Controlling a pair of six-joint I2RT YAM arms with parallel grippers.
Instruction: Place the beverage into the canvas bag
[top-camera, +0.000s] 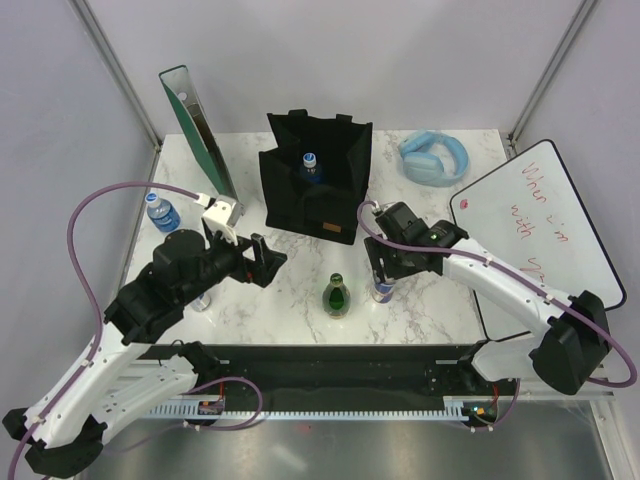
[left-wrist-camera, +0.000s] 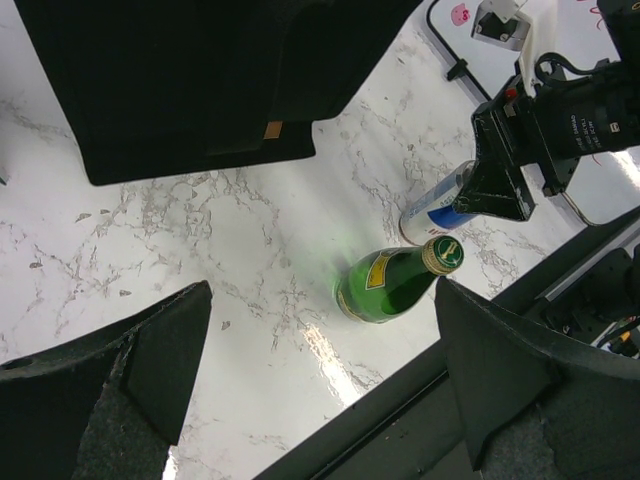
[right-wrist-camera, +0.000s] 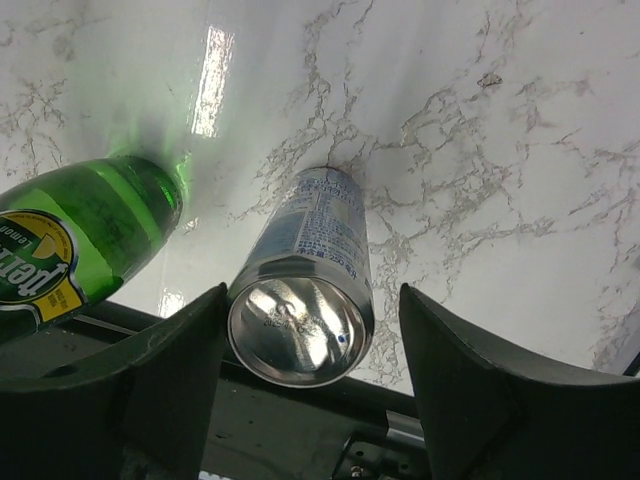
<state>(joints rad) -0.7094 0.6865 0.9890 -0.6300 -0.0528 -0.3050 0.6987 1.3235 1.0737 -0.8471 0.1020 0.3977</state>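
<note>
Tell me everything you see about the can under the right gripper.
The can is a slim metal one, silver with a blue band and small print down its side, shiny top up. It stands upright on the marble table, just right of the green bottle and apart from it. The open fingers of the right gripper straddle it with a gap on each side; only the table touches it.
</note>
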